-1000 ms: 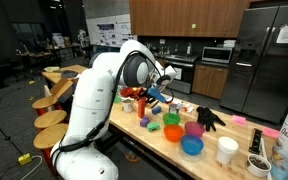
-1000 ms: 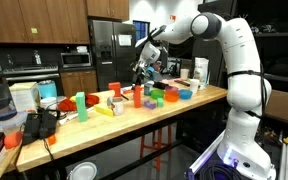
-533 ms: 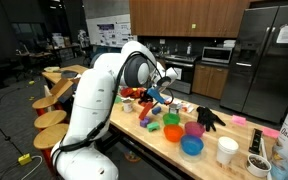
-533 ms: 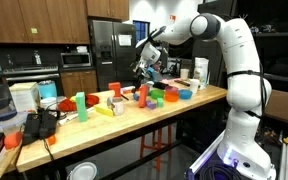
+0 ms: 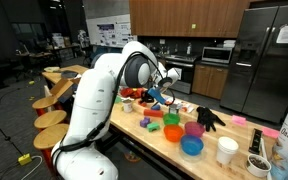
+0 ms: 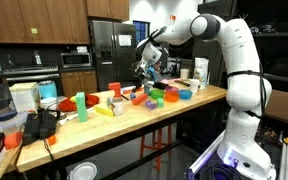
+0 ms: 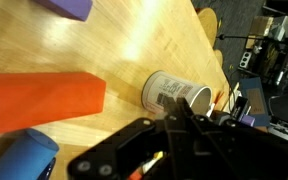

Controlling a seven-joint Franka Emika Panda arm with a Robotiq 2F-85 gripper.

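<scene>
Wooden tabletop (image 7: 169,40); can (image 7: 174,95) label wrist-view only.

The arm (image 5: 92,95) is white and glossy, made of thick rounded segments, with dark round caps and narrow black rings at the joints. Its base (image 6: 222,160) shows a bluish light. The gripper (image 7: 179,125) is black and angular, and in the exterior views a thin dark cable runs along the arm.

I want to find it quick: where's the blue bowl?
Look at the long wooden table under the white robot arm. Near its front edge, between an orange bowl and a white cup, sits the blue bowl, the only bright blue dish there.
</scene>
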